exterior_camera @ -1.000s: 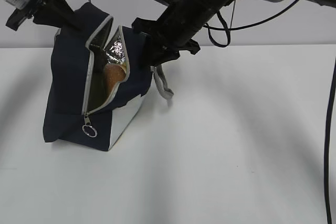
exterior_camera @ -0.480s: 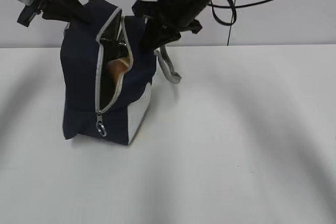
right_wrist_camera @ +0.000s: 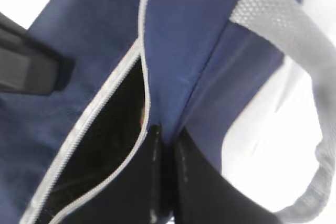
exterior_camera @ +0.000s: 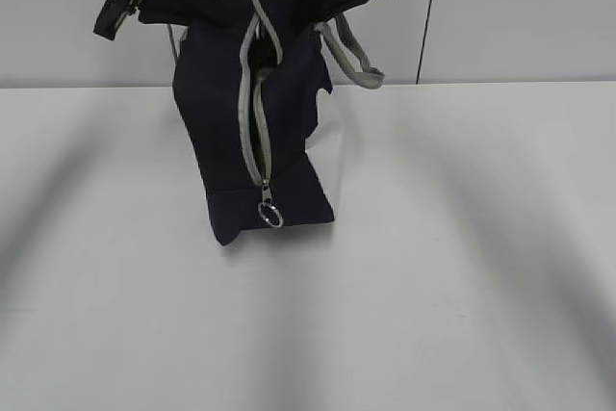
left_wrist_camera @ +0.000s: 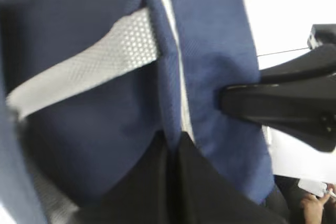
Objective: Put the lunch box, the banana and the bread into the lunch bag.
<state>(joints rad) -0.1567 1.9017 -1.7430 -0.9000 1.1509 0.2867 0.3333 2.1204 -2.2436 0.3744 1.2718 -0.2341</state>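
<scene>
The navy lunch bag (exterior_camera: 226,122) hangs upright over the table, its grey zipper and ring pull (exterior_camera: 270,216) facing me and its opening narrowed to a dark slit. My left gripper (exterior_camera: 214,9) is shut on a fold of blue fabric at the bag's top left, seen close in the left wrist view (left_wrist_camera: 173,139). My right gripper (exterior_camera: 313,7) is shut on the fabric beside the zipper edge (right_wrist_camera: 167,135). A grey strap (exterior_camera: 351,55) loops out to the right. Lunch box, banana and bread are hidden from view.
A white table (exterior_camera: 452,257) stretches under and around the bag, with a pale wall behind. A thin black cable (exterior_camera: 423,16) hangs at the back right. A person's hand (left_wrist_camera: 310,208) shows at the left wrist view's lower right corner.
Both arms have raised the bag and carried it to the right. It has turned upright and its opening has narrowed, hiding the bread. The right gripper has closed on the fabric.
</scene>
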